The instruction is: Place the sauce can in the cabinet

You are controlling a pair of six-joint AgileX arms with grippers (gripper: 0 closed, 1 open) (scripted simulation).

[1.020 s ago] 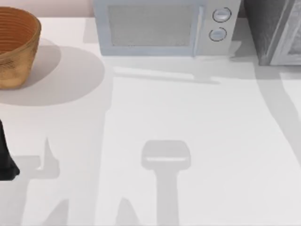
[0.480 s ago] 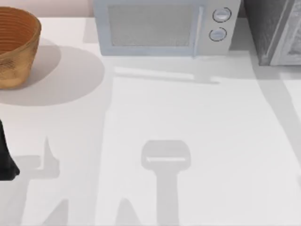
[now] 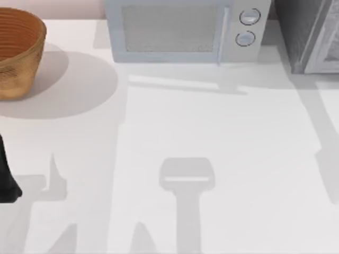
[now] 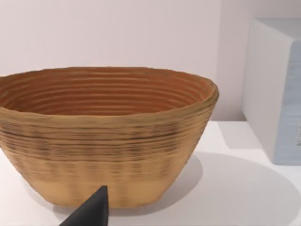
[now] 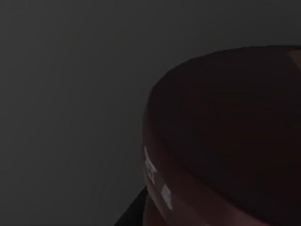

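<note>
You have the table (image 3: 228,137) across most of the top view, white and crossed by grey shadows. The microwave (image 3: 180,29) sits at upper centre, its top cut off by the frame edge. The cabinet (image 3: 310,34) stands at the upper right corner, cropped at the top and right so that you see just a dark speckled face and a pale panel edge. The basket (image 3: 18,53) occupies the upper left, cut off at the left edge. Your left arm (image 3: 6,177) is a dark shape at the left edge, lower half; a dark fingertip (image 4: 91,209) shows low in the left wrist view before the basket, and you cannot tell how far that claw is open. The right wrist view is dark; you can make out the can (image 5: 225,141) close at lower right, partly cropped. You cannot tell the right claw's grip.
</note>
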